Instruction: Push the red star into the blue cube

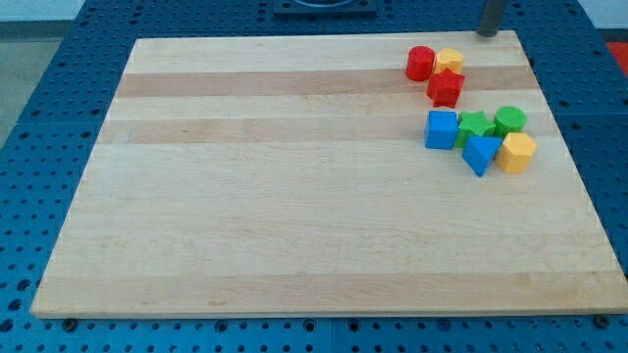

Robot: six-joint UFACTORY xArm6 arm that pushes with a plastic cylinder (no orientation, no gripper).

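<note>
The red star (445,87) lies near the view's top right of the wooden board (294,196). The blue cube (442,129) lies just below it, with a small gap between them. My tip (488,32) is at the board's top edge, above and to the right of the red star, apart from all blocks.
A red cylinder (420,63) and a yellow block (450,60) touch the red star's upper side. A green star (476,126), a green cylinder (510,121), a blue triangular block (480,154) and a yellow hexagonal block (517,152) cluster right of the blue cube.
</note>
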